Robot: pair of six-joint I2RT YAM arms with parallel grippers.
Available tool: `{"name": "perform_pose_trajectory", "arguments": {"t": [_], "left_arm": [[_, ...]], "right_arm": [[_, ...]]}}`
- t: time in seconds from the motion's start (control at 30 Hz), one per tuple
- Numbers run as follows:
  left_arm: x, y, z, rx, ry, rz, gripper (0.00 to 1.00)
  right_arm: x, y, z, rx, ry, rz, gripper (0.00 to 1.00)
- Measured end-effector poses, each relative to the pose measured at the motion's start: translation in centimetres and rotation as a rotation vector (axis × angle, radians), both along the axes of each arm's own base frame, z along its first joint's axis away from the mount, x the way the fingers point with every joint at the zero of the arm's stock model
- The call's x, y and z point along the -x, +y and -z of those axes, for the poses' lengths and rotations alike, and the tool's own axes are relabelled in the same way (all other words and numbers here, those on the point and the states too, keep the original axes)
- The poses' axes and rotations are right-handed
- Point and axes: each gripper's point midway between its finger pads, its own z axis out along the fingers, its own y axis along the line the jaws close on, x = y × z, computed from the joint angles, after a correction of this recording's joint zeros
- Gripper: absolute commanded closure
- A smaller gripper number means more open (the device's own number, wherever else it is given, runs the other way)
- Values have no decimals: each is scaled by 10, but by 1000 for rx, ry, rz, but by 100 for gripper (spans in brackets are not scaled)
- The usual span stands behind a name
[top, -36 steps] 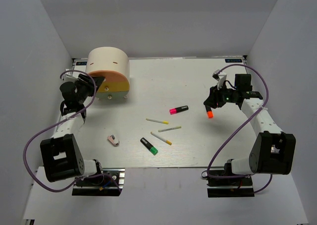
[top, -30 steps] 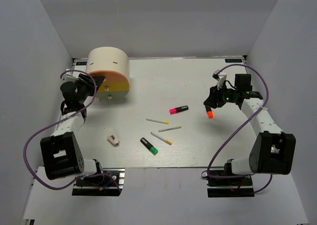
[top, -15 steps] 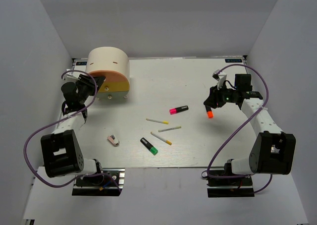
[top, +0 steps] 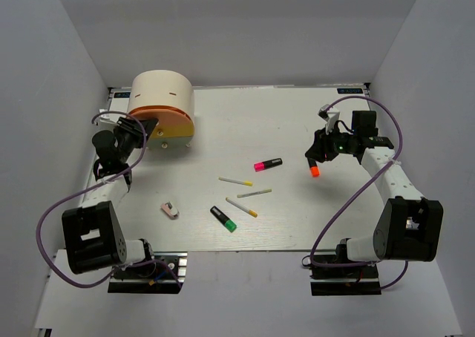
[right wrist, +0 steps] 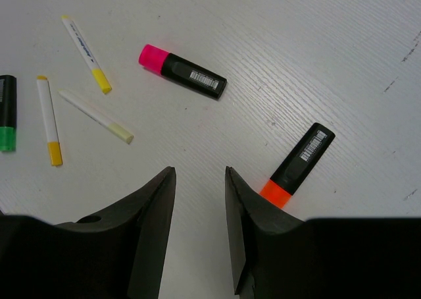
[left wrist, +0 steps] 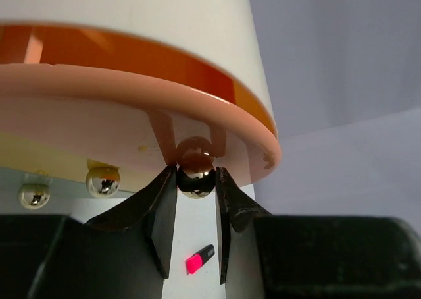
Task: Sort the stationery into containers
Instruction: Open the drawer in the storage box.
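Note:
The cream drum organizer [top: 163, 92] stands at the back left, its orange drawer [top: 172, 118] above a yellow drawer [top: 175, 135]. My left gripper [top: 148, 124] is shut on the orange drawer's shiny knob [left wrist: 195, 180], both fingertips pressing its sides. My right gripper [top: 318, 153] hovers open over the table, with nothing between its fingers. The orange-capped highlighter [right wrist: 297, 162] lies just right of it. A pink-capped highlighter [top: 268, 164], three pens [top: 235, 181] [top: 254, 193] [top: 241, 207], a green-capped highlighter [top: 223, 219] and the eraser [top: 170, 210] lie mid-table.
Two more shiny knobs [left wrist: 102, 182] [left wrist: 33, 195] sit on the yellow drawer and the grey-green drawer below it, left of the one I hold. Grey walls enclose the table [top: 245, 114] on three sides. The organizer stands close to the left wall and back edge.
My left jaws have narrowed onto the orange drawer's knob, and the left wrist shifted slightly. The right arm and the stationery have not moved.

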Motion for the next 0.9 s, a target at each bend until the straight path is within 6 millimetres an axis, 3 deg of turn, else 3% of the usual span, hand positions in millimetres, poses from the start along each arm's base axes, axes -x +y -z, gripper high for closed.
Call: {"name": "perform_pose_trajectory", "arguments": {"t": [0.27, 0.63, 0.73, 0.83, 0.87, 0.9], "left_arm": [[24, -4, 1, -6, -3, -4, 80], [41, -7, 1, -11, 15, -6, 81], [43, -7, 2, -14, 20, -9, 69], [44, -7, 3, -21, 23, -8, 40], [44, -7, 5, -24, 32, -7, 26], [45, -8, 9, -29, 46, -5, 21]], "right_arm": [[0, 0, 0, 0, 0, 0, 58], [0, 0, 0, -1, 0, 0, 55], [0, 0, 0, 0, 0, -1, 54], [0, 1, 0, -3, -1, -5, 52], [1, 1, -1, -5, -1, -7, 51], [1, 1, -1, -6, -1, -8, 51]]}}
